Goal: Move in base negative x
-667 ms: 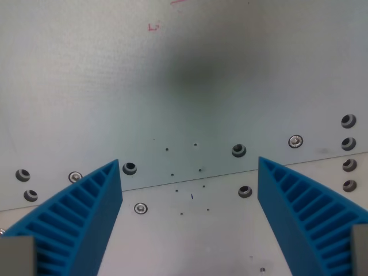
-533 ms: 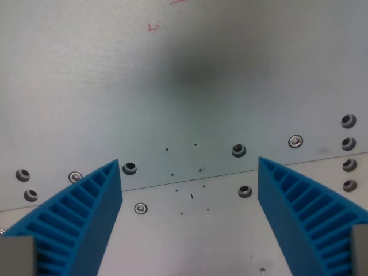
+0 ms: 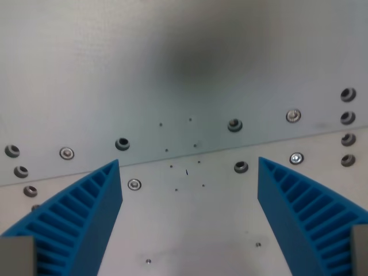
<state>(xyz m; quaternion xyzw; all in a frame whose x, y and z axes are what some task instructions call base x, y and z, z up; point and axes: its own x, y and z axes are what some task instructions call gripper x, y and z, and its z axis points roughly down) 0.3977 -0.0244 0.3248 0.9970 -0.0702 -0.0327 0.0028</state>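
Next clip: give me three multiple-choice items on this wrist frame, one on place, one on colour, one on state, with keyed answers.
1. Where does the seam between the two metal plates run?
A. top to bottom
B. across the view, rising towards the wrist view's right
C. no seam

2. What colour are the ribbed fingers?
A. blue
B. red
C. black

3. How is the tool?
A. shut on a block
B. shut on nothing
C. open, holding nothing

Answers: 1 B, the line climbs from lower left to upper right; 2 A, both fingers are blue; 3 C, the fingers stand wide apart with only bare plate between them.
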